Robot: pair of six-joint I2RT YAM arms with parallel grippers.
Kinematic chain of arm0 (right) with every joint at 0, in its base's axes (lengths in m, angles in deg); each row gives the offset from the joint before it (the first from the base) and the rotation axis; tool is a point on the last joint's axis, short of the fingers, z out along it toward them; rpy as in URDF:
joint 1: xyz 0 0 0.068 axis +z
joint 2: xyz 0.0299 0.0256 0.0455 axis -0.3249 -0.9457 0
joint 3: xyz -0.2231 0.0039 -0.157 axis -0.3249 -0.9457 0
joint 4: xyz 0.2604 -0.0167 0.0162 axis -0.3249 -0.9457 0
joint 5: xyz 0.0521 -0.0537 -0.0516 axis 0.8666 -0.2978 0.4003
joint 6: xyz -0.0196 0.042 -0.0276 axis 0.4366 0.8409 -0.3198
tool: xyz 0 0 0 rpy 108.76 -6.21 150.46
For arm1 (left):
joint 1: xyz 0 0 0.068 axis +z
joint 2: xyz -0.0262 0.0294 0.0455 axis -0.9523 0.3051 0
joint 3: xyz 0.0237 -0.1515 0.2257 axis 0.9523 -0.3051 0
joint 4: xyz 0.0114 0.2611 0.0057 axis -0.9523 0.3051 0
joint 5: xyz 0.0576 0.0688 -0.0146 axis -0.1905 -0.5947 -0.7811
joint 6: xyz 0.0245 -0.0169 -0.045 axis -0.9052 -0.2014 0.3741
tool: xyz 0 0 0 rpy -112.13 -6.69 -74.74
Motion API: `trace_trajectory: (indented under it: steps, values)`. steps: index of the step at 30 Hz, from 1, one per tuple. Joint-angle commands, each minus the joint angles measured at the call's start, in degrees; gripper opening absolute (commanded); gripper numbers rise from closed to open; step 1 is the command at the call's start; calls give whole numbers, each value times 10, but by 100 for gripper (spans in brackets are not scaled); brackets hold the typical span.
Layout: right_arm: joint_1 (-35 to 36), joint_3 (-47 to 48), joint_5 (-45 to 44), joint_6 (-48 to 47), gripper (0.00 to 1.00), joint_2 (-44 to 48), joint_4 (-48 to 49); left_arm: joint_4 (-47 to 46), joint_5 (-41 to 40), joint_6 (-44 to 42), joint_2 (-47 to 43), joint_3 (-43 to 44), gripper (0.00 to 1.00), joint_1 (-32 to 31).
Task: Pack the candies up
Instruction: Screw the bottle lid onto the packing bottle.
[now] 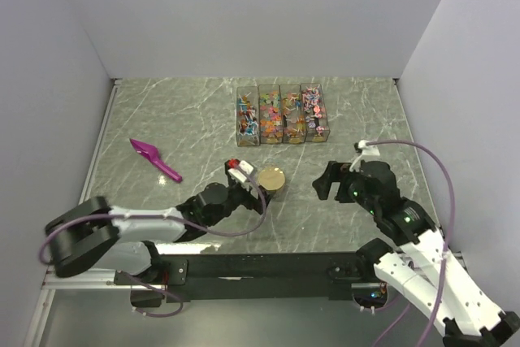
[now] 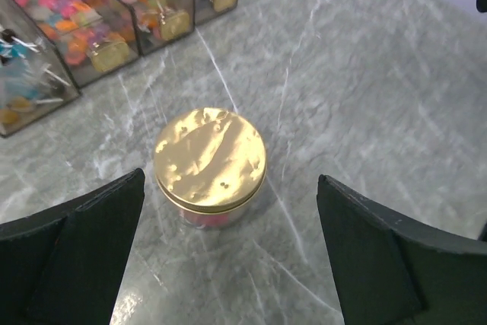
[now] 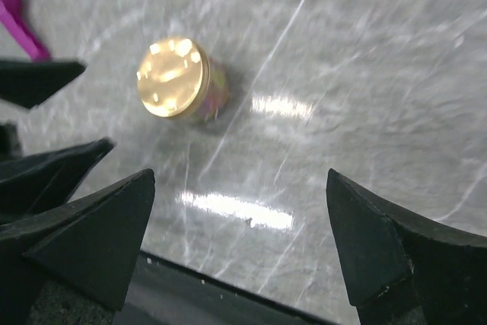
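The left pincer (image 2: 230, 179) is gaping wide and gripping nothing. Its two dark fingers (image 2: 84, 249) are hovering near a small glass jar (image 2: 211, 217), apart from it. A round gold lid (image 2: 211, 159) is closing the jar, and the lid's dimpled top is catching the light. The left wrist view is showing something pink through the glass under the lid. The right wrist view is showing mixed colours on the jar's side, though too blurred to tell what they are.

The right pincer (image 3: 240, 176) is likewise spread wide and empty. It is hovering over the bare marbled surface (image 1: 187, 119), well to the right of the jar. Its camera is also catching the left arm's fingertips at the left edge.

Beyond the jar, four clear boxes (image 1: 280, 114) are standing in a row, touching side by side. The candies (image 2: 53, 5) are filling them in orange, pink, blue and yellow. The left wrist view is showing small gold labels (image 2: 110, 55) on the near ends of the boxes, and any writing on them is too small to read.

Only the top view is taking in the whole row. It is also showing the magenta scoop (image 1: 154, 158) lying on the surface, well to the left of the jar. In the right wrist view the scoop is just peeking in at the upper left corner.
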Motion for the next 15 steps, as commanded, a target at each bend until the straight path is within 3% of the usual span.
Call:
trace_trajectory:
  steps: [1,6,10,15]
  values:
    - [-3,44,-88,-1,100,42,-20,120,-50,39,-107,19,99,-5]
    - [-2,64,-139,7,100,110,-26,334,-123,72,-259,68,99,-5]
    - [-3,68,-178,-6,100,166,-23,486,-232,97,-396,124,99,-6]
    - [-3,59,-204,-30,100,208,-14,652,-315,135,-487,190,99,-5]
